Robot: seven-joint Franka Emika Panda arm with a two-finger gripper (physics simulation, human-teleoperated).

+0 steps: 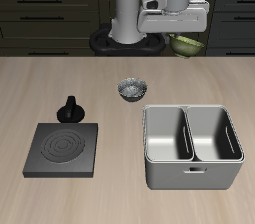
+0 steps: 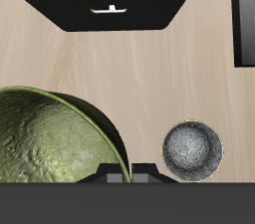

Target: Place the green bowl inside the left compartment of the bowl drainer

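My jaws pinch the green bowl (image 1: 186,43) by its rim, held high above the worktop (image 1: 40,89) toward its back. Bowl drainer (image 1: 193,146) sits near the front edge, both wells bare incl. the left compartment (image 1: 216,133). Grey patterned bowl (image 1: 130,89) sits between, black stove plate (image 1: 62,148) w/ control knob (image 1: 72,110) off to the side.

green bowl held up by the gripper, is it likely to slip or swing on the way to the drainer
The small round olive-green bowl looks rigid, so swinging is unlikely. It seems pinched only at its thin rim, so it might tilt. Its glossy surface suggests it could slip; the two-finger gripper should probably move gently.
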